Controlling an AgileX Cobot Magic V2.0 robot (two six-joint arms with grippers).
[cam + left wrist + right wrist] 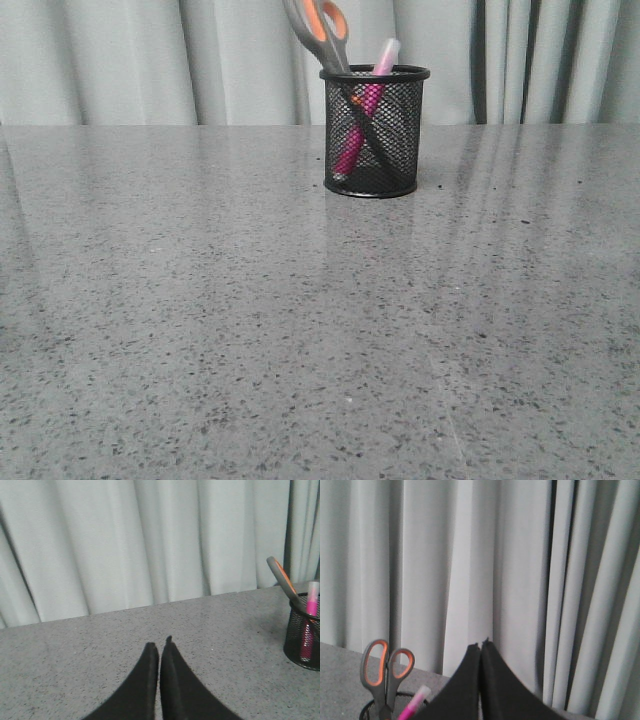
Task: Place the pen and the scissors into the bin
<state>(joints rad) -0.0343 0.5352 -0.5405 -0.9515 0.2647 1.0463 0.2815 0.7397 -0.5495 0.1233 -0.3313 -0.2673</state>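
Note:
The black wire-mesh bin [373, 132] stands upright on the grey table at the back centre. The pink pen [362, 115] leans inside it, its clear cap above the rim. The scissors [321, 34] stand in it blades down, grey and orange handles sticking out. No arm shows in the front view. My left gripper [159, 644] is shut and empty, raised over the table, with the bin [303, 632] off to its right. My right gripper [481, 645] is shut and empty, raised, with the scissors [385, 672] and pen [414, 704] to its left.
Grey speckled tabletop [300, 330] stretches from the front edge to a pale pleated curtain [130, 60] behind the table's far edge. Nothing else stands on the table in these views.

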